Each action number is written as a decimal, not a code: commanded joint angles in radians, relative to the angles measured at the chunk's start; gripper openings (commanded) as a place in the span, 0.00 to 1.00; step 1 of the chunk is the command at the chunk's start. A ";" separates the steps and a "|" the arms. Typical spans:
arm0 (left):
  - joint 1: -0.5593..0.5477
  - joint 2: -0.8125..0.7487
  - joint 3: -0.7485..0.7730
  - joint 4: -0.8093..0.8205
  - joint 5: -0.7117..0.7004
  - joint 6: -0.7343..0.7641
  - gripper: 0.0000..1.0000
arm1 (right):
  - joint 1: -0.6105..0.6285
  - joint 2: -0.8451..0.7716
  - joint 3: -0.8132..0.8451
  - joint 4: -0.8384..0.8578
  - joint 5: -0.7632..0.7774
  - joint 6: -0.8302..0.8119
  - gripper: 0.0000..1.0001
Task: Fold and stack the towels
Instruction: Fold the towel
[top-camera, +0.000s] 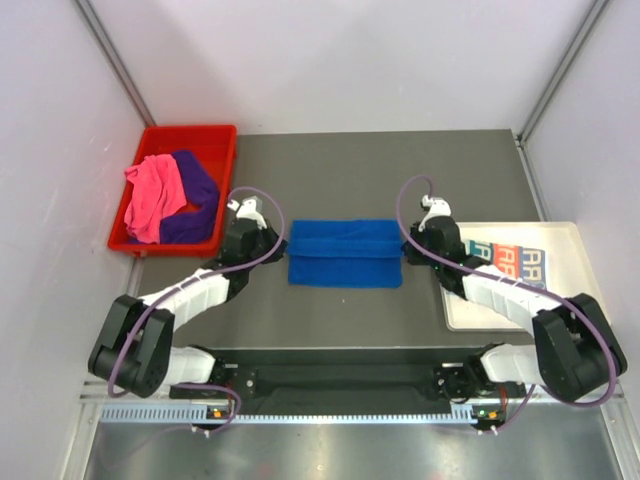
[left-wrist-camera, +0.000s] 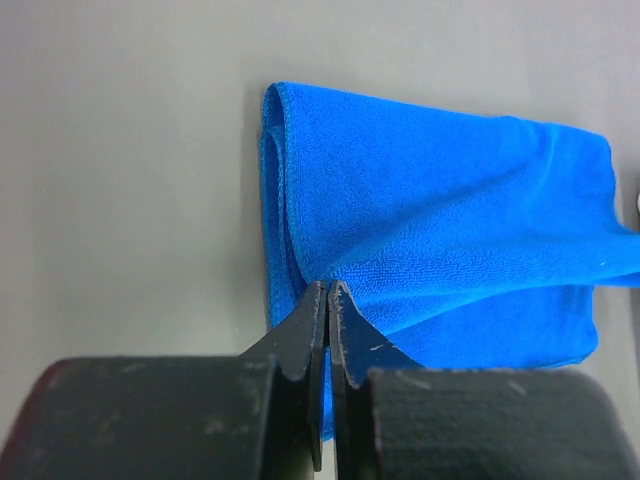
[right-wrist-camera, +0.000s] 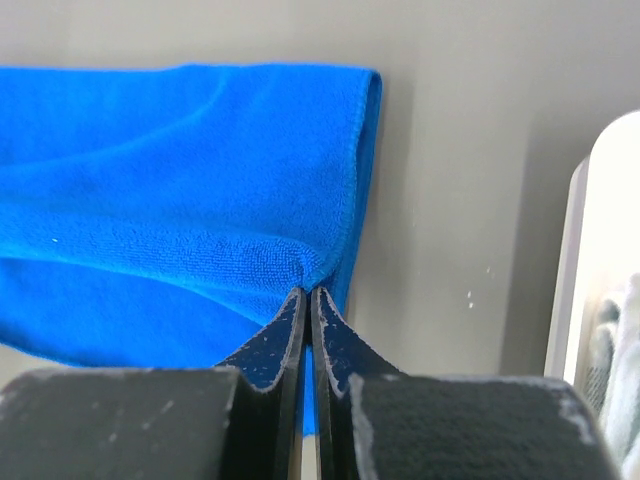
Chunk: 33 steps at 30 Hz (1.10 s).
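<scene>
A royal blue towel (top-camera: 344, 252) lies folded into a wide strip in the middle of the grey table. My left gripper (top-camera: 270, 243) is shut on its left edge, pinching cloth between the tips (left-wrist-camera: 328, 288). My right gripper (top-camera: 408, 246) is shut on its right edge (right-wrist-camera: 307, 290). The blue towel fills part of the left wrist view (left-wrist-camera: 450, 230) and the right wrist view (right-wrist-camera: 180, 190). A pink towel (top-camera: 152, 195) and a purple towel (top-camera: 192, 200) lie crumpled in the red bin. A cream lettered towel (top-camera: 510, 262) lies on the white tray, partly under my right arm.
The red bin (top-camera: 215, 140) stands at the back left of the table. The white tray (top-camera: 570, 240) sits at the right edge, and its rim shows in the right wrist view (right-wrist-camera: 590, 260). Grey walls close in on both sides.
</scene>
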<state>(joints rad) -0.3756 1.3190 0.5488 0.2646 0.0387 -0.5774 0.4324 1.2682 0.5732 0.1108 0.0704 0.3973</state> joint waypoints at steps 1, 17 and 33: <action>-0.003 -0.053 -0.018 -0.001 -0.025 0.004 0.00 | 0.014 -0.035 -0.022 0.038 -0.007 0.014 0.00; -0.009 -0.098 -0.067 -0.056 -0.008 0.005 0.00 | 0.029 -0.096 -0.098 0.021 -0.011 0.043 0.00; -0.063 -0.041 -0.110 -0.031 0.035 0.007 0.20 | 0.039 -0.102 -0.165 0.053 -0.049 0.094 0.14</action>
<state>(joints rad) -0.4248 1.2755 0.4442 0.2066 0.0666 -0.5770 0.4568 1.1950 0.4118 0.1299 0.0322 0.4736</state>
